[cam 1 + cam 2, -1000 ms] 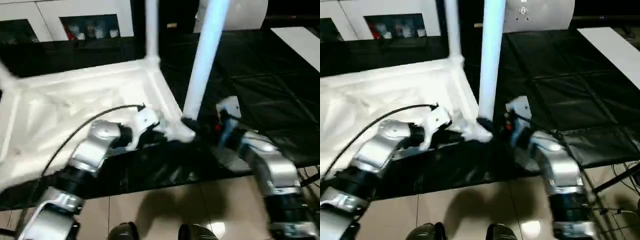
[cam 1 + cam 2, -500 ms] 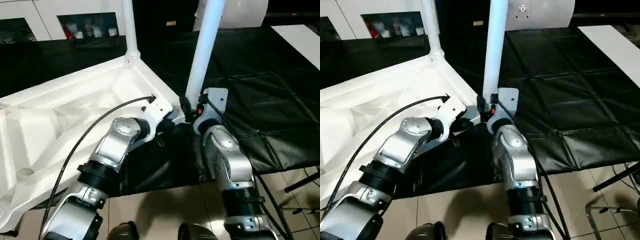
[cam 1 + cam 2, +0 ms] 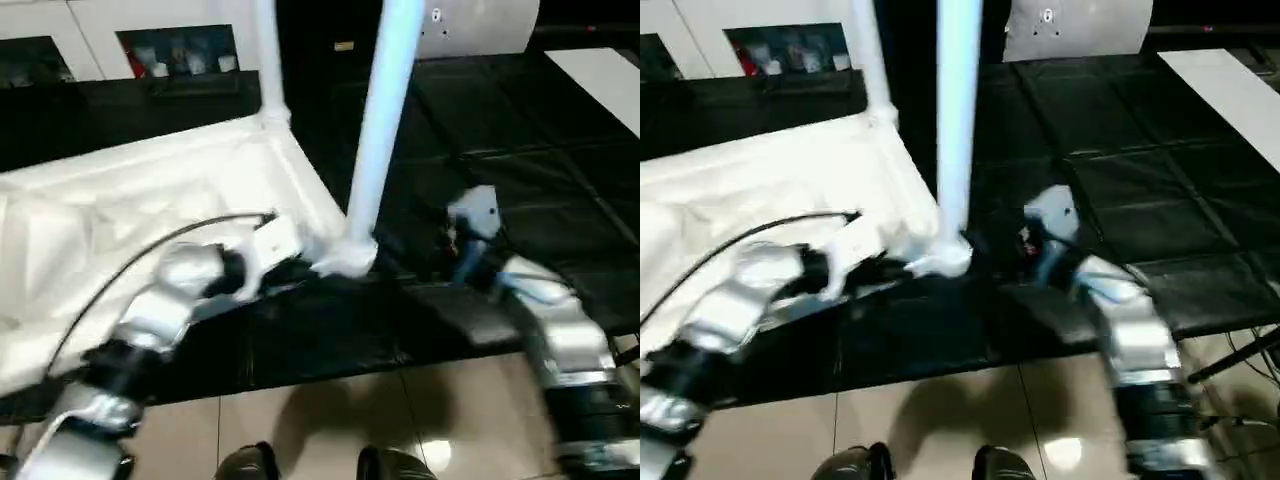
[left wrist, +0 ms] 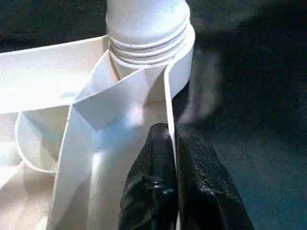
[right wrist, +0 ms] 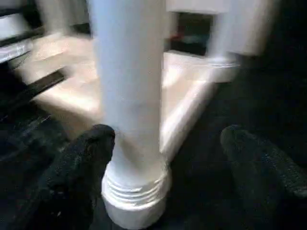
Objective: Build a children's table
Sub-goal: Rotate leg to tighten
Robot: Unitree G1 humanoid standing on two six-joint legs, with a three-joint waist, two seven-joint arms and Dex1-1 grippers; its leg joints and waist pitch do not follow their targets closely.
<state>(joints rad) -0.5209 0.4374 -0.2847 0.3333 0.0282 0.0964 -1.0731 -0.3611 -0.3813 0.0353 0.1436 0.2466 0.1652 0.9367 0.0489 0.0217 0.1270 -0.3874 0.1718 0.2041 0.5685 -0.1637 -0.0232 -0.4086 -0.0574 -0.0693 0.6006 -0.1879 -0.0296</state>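
At least three legs stand in the children's table (image 3: pixel 150 190); left gripper (image 4: pixel 173 143) pinches its rim beside the near leg (image 3: pixel 378 130), right gripper (image 5: pixel 168 158) seemingly gapes around it.

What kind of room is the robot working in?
Probably a workshop or lab, not a home: a big work table under a black cover, white cabinets with small items behind glass, and a shiny tiled floor.
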